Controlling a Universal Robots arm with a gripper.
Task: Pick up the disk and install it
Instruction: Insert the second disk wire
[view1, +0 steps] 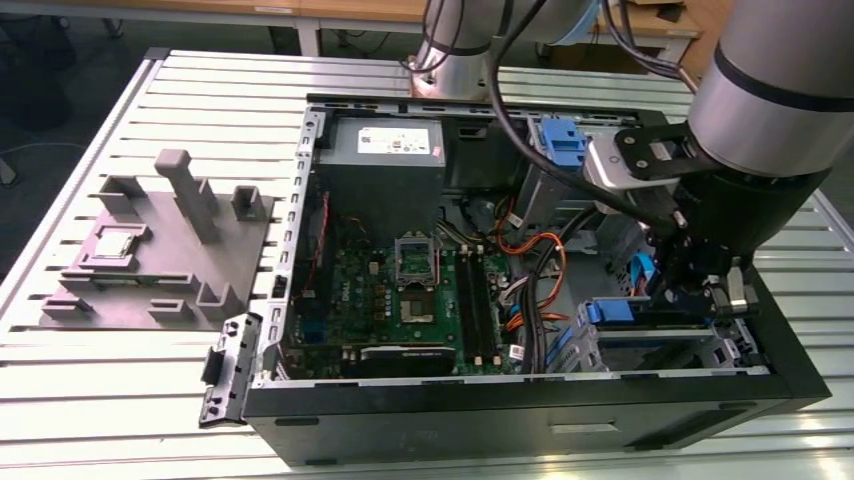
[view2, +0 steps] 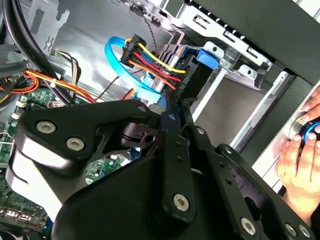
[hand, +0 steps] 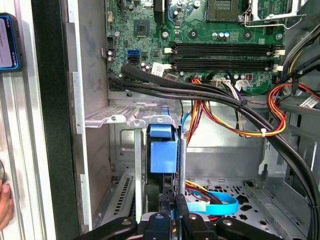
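**Gripper at a drive in a computer case's bay**

The gripper (hand: 167, 220) is reaching down inside an open computer case (view1: 534, 410), its black fingers (hand: 181, 209) shut on the blue cable's plug at the end of the disk (hand: 163, 155). In the first wrist view the disk is standing on edge with its blue bracket facing the camera, sitting between the metal rails of the drive cage (hand: 127, 120). In the exterior view this spot is at about four o'clock in the case, with the motherboard (view1: 400, 300) at the centre and a grey power-supply box (view1: 384, 150) at eleven o'clock. Red, yellow and orange cables (view2: 155, 62) are running just beside the disk. The case is lying on a slatted metal table (view1: 107, 400); a grey plastic fixture (view1: 160, 250) is resting at nine o'clock. A person's hand (view2: 300, 165) is touching the table edge.
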